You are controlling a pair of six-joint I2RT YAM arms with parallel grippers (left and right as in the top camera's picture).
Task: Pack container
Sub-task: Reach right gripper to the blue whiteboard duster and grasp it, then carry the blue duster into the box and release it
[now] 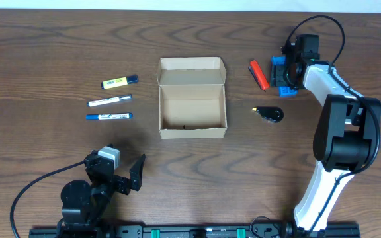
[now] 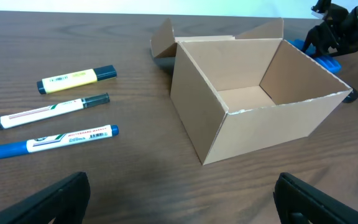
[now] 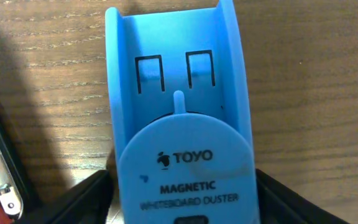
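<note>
Container sits mid-table, upright, flap lid folded back on its far side. Inside is bare: 0 items packed.

Left of container, well apart from it: 3 pens lying loose, a yellow highlighter, a white marker and a blue marker.

Right of container: a red item, a small black item and a blue whiteboard duster flat on the table.

Right gripper is over the duster, 1 finger close against each side. Cannot tell whether it is clamped yet.

Left gripper, on the near-left side of container, is spread wide and holds nothing.

Judgement: packing has not started, the duster looks like the 1st pick, and all 6 items remain.
</note>
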